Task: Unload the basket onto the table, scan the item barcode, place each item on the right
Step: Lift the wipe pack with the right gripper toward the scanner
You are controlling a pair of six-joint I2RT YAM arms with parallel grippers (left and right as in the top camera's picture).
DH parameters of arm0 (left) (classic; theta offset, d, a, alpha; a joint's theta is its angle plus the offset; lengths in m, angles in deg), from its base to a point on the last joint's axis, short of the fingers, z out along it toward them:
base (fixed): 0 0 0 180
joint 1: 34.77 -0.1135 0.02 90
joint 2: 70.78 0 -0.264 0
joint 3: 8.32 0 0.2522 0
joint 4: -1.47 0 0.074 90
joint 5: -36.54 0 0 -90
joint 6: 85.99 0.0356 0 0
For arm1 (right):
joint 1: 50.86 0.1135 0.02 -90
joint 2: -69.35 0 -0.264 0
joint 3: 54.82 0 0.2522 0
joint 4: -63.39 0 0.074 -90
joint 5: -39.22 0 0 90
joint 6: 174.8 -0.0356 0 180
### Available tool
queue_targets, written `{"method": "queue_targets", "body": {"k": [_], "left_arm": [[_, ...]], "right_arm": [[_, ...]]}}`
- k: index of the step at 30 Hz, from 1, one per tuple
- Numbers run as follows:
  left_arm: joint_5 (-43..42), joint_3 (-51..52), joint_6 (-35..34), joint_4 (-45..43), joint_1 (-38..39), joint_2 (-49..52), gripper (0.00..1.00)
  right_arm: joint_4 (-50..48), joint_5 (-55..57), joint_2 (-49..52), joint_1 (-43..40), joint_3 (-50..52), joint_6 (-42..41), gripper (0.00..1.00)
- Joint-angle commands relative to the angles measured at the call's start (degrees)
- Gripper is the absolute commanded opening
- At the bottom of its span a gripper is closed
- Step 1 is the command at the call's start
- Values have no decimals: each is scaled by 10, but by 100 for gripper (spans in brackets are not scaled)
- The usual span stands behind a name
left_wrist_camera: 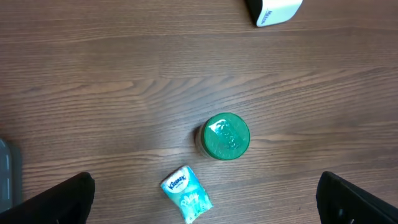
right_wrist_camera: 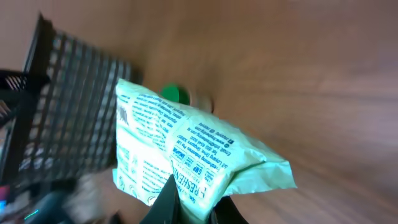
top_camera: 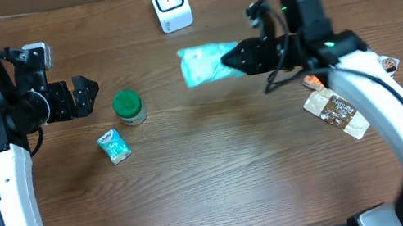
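The right end effector (top_camera: 235, 60) is clamped on one end of a pale green packet (top_camera: 201, 65), held above the counter (top_camera: 224, 192) near its far edge, just short of the white scanner (top_camera: 169, 2). It looks like the presenting step; next the packet's barcode must be turned to face the scanner. The left end effector (top_camera: 86, 94) hangs wide open by the left edge.

A jar with a green lid (top_camera: 128, 107) stands upright on the wooden worktop (top_camera: 232, 191), left of centre. A small Kleenex tissue pack (top_camera: 114, 146) lies just near-left of it, not touching. A brown snack packet (top_camera: 337, 112) lies flat at the right. A grey plastic basket (right_wrist_camera: 68, 106) sits at the left edge.
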Motion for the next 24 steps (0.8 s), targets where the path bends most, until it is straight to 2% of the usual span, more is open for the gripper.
{"method": "queue_targets", "body": {"k": [1,11,14,19,24], "left_arm": [[-6,-13,9,-2,4,-3,99],[-6,-13,9,-2,4,-3,100],[-6,-13,9,-2,4,-3,100],[-6,-13,9,-2,4,-3,99],[-6,-13,9,-2,4,-3,99]], "right_arm": [[12,101,-70,9,-14,-1,4],[24,106,-123,11,-14,-33,4],[44,150,-123,19,-18,-58,4],[105,263,-118,59,-68,-58,4],[142,459,-92,122,-168,-26,4]]}}
